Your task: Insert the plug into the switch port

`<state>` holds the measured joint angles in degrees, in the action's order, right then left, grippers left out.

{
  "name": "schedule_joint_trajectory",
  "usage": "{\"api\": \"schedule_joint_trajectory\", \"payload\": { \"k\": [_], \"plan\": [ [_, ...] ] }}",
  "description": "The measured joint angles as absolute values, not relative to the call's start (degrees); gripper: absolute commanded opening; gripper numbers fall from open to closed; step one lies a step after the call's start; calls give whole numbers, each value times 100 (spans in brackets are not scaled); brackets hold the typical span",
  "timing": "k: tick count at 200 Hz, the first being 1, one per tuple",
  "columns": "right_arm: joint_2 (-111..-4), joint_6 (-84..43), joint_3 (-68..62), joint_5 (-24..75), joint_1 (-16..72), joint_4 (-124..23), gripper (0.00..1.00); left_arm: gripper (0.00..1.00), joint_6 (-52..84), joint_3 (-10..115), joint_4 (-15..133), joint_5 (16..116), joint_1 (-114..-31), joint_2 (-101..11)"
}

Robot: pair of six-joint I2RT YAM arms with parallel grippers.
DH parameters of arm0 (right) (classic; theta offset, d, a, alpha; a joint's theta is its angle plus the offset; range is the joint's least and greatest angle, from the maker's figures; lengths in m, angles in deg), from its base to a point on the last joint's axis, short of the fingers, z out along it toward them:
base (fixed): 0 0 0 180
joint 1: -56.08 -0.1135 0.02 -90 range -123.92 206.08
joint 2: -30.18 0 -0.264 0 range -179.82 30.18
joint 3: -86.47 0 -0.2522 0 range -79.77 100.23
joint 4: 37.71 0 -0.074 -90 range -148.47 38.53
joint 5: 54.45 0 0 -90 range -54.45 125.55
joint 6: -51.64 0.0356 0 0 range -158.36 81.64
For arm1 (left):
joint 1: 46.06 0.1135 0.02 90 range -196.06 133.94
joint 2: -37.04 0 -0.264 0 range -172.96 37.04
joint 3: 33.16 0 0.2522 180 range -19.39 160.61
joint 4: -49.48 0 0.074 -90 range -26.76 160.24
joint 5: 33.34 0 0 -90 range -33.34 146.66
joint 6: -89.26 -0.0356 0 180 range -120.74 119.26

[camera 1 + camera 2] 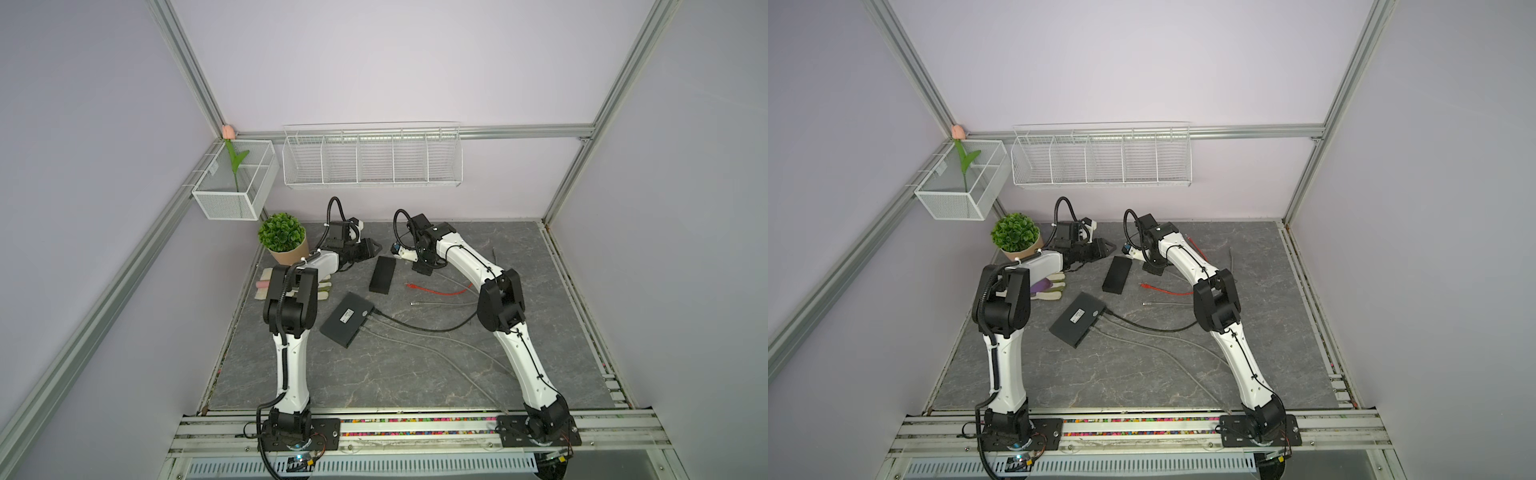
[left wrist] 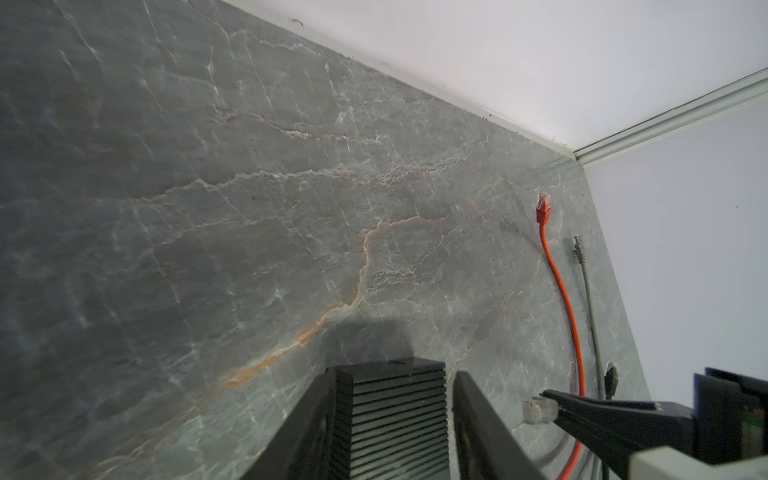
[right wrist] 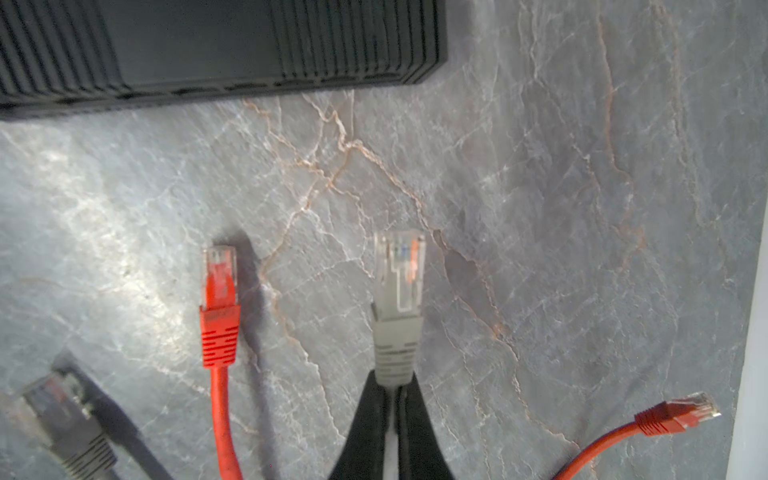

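1. Alignment is your step in hand. The right gripper (image 3: 397, 386) has its jaws clenched on the boot of the grey clear-tipped network plug (image 3: 399, 291). It holds the plug over the grey marbled counter (image 3: 540, 208), near the small ribbed black switch box (image 3: 216, 45) but not touching it.
2. Your left gripper (image 2: 395, 372) is open near one end of that box, but not around it.
3. Next move, as a judgement: steady the box, then drive the plug straight at a port on its facing side, with the latch tab turned to match. The ports are too dark to make out.
4. Count:
   - Two arms.
   - Two black boxes. The second is a larger flat labelled black box (image 1: 347, 318) with what look like three cables plugged in.
   - Four plugs in the right wrist view: the grey one held, a red plug (image 3: 218, 291) beside it, a second red plug (image 3: 677, 415) off to the side, and a second grey plug (image 3: 62, 403).
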<state>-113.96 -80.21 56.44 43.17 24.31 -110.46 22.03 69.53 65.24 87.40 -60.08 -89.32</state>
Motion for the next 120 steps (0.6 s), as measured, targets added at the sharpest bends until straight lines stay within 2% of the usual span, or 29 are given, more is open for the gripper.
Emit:
{"api": "schedule_joint_trajectory", "payload": {
  "k": [20, 49, 82, 120],
  "plan": [
    [-11396, -8023, 5637, 4262, 2420, -10980, 7, 52, 2144, 6973, 6640, 8666, -6074, -8998],
    [-11407, -8043, 5637, 4173, 2392, -10899, 7, 53, 2050, 7019, 6872, 8555, -6131, -9028],
    [-11433, -8043, 5637, 4120, 2354, -10875, 7, 45, 1951, 7040, 6972, 8542, -6201, -9072],
    [-11453, -8043, 5637, 4109, 2328, -10829, 7, 43, 1884, 7176, 7108, 8592, -6295, -9262]
  ]
}}
